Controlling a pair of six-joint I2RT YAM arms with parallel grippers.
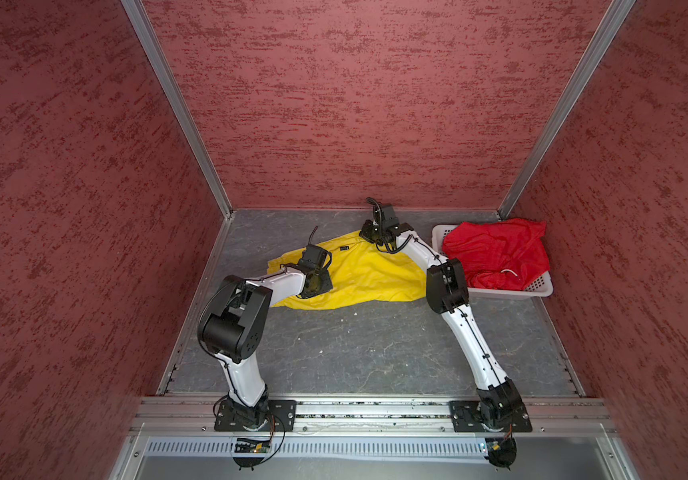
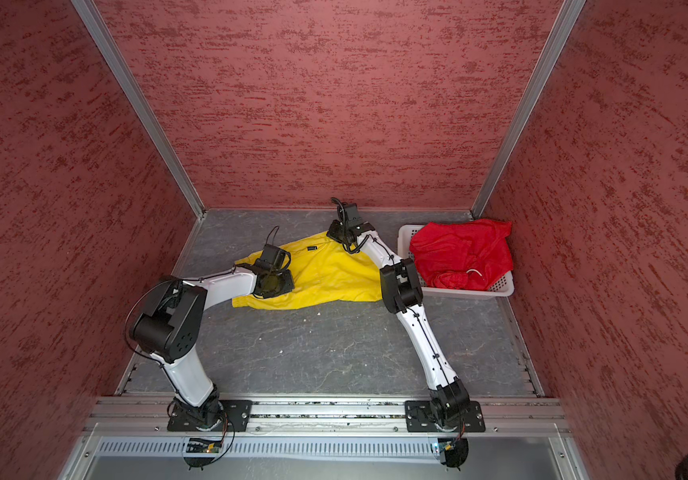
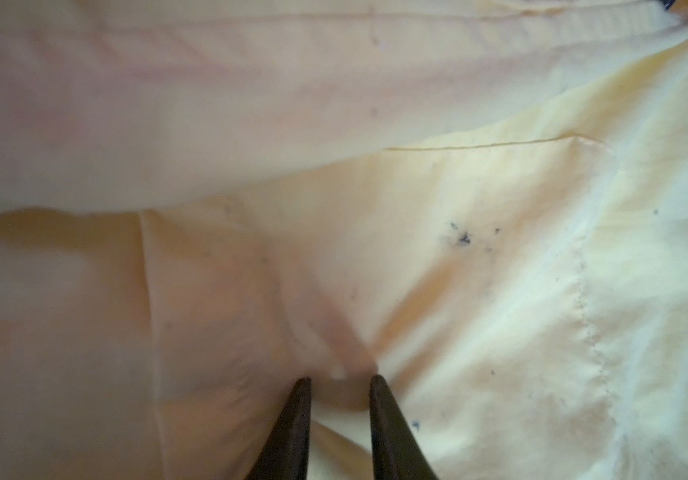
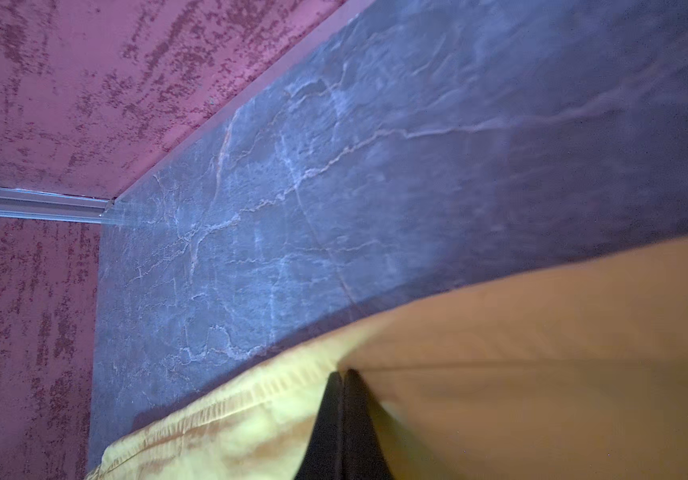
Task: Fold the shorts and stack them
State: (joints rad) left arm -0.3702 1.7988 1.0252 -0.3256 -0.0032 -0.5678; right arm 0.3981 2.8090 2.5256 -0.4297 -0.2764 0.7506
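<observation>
pinching bright yellow cloth shorts (image 1: 367, 274) | left gripper (image 3: 339, 384) parted over the cloth, right gripper (image 4: 342, 376) clamped on its edge | likely flattening before folding

I see the bright yellow cloth shorts (image 1: 367, 274) speckled with small blue-black marks, a little black tag (image 1: 344, 248) at their 12 o'clock edge. The bright red cloth shorts (image 1: 496, 249) at 2 o'clock are plain, with a whitish drawstring (image 1: 510, 272). The perforated plastic basket (image 1: 512, 293) is white, the veined stone-look counter (image 1: 375, 353) grey, the textured walls (image 1: 354, 104) mottled dark red.
</observation>
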